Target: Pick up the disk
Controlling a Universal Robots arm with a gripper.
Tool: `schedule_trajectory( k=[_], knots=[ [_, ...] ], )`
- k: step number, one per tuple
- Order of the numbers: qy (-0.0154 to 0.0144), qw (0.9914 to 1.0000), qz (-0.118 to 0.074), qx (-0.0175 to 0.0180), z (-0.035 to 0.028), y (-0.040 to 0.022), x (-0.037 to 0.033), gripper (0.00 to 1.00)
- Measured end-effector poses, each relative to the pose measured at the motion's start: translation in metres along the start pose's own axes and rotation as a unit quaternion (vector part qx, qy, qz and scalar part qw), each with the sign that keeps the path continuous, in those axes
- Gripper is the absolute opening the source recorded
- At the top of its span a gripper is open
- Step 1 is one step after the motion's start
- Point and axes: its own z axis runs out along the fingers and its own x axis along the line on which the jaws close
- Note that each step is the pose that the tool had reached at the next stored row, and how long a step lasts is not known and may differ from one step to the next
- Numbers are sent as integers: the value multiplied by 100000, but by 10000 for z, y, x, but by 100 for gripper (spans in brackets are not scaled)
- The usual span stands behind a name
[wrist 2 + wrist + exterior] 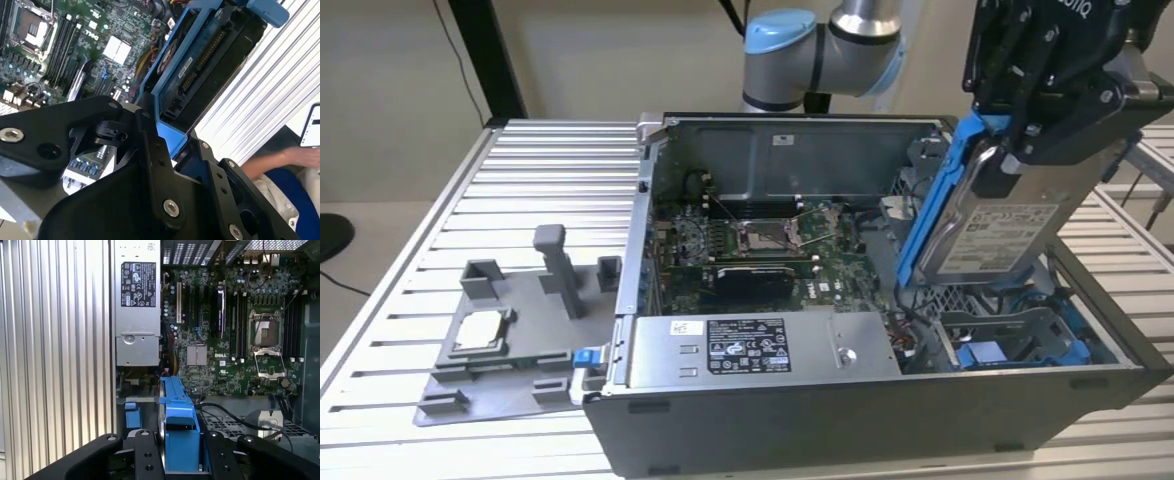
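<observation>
At the lower left of the exterior view I see a grey plastic holder (507, 335) lying on the ribbed metal table (520, 190), with a small square chip (478, 330) resting in it. Moving right, the open computer case (854, 400) takes the middle of the frame, its green circuit board (747, 240) exposed and a long grey box with a black label (747, 345) along its near edge. Up at the upper right, my gripper (1034, 125) is clamped on the top end of the disk (994, 225), one finger on each flat side. The disk hangs straight below the gripper, long axis nearly upright and leaning a little toward the exterior view's left, its lower end above the blue bay (1001, 355) at the case's right side; I judge it lifted clear of that bay. In the first wrist view the blue bracket (179, 427) sits pinched between the black fingers (145, 455), edge-on, running away from the wrist toward the circuit board
</observation>
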Motion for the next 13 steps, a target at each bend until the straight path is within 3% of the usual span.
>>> schedule_trajectory(
  k=[5,13],
  knots=[
    [-3,100000,66,3,5,-51,70,0],
    [-8,100000,120,4,19,-229,111,0]
  ],
)
